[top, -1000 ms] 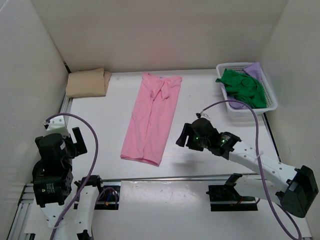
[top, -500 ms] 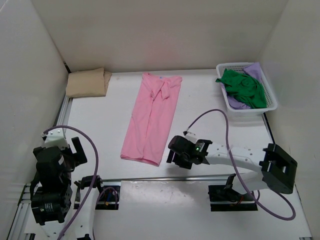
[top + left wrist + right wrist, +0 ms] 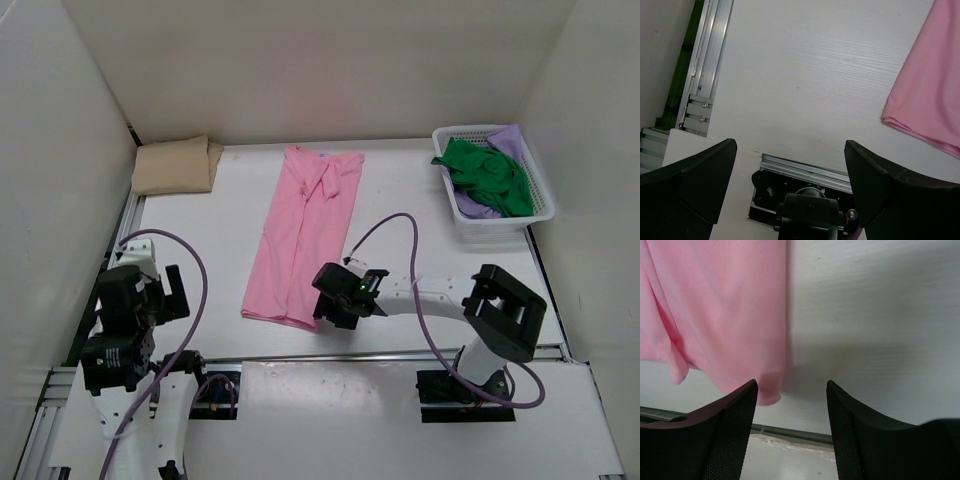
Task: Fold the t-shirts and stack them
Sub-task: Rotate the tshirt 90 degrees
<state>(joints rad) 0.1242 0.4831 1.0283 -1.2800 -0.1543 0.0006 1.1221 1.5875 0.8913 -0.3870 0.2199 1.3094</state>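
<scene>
Pointing right tool [image 3: 792,390], jaws apart, at near corner of pink t-shirt [image 3: 725,305]; left tool [image 3: 790,150] wide, apart from shirt.

White arms [image 3: 440,297], black joints [image 3: 510,312], purple cables [image 3: 196,290]

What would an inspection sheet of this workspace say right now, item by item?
Surface: white table, flat and matte.
Job's things: tan shirt folded in the far left corner; pink shirt laid out as a long strip mid-table; green shirt and purple shirt crumpled in the basket.
Clutter: white mesh basket at the far right; nothing else seen.
Grippers: left gripper open over bare table, holding nothing; right gripper open, low at the pink shirt's near right corner.
Cables: a purple cable loops off the left arm and the right arm.
Surroundings: white walls on three sides; metal rail along the near edge.
</scene>
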